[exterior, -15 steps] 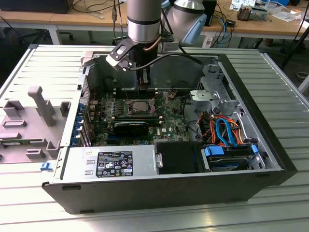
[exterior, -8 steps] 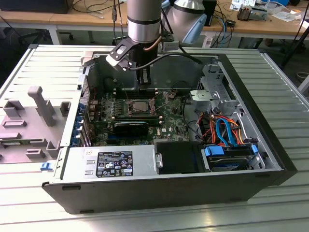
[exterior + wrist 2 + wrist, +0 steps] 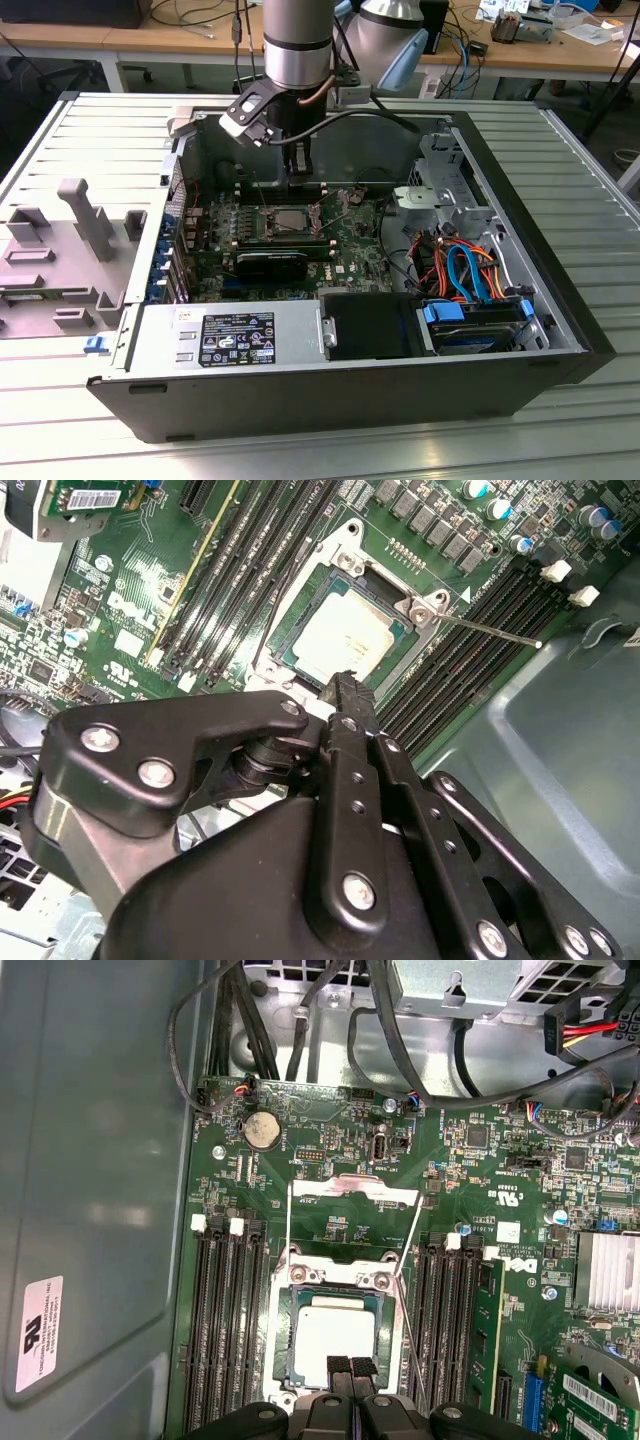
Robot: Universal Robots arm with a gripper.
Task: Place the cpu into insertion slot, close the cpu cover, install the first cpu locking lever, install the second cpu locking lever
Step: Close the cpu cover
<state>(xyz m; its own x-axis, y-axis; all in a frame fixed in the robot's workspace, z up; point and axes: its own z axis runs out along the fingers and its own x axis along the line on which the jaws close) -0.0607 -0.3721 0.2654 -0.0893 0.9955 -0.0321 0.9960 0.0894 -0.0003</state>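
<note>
cpu (image 3: 335,1335) in socket (image 3: 283,1312), memory slots (image 3: 228,1330) flanking

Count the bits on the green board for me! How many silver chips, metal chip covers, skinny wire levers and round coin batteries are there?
cpu: 1
cpu cover: 1
locking levers: 2
coin battery: 1
Total: 5
</note>
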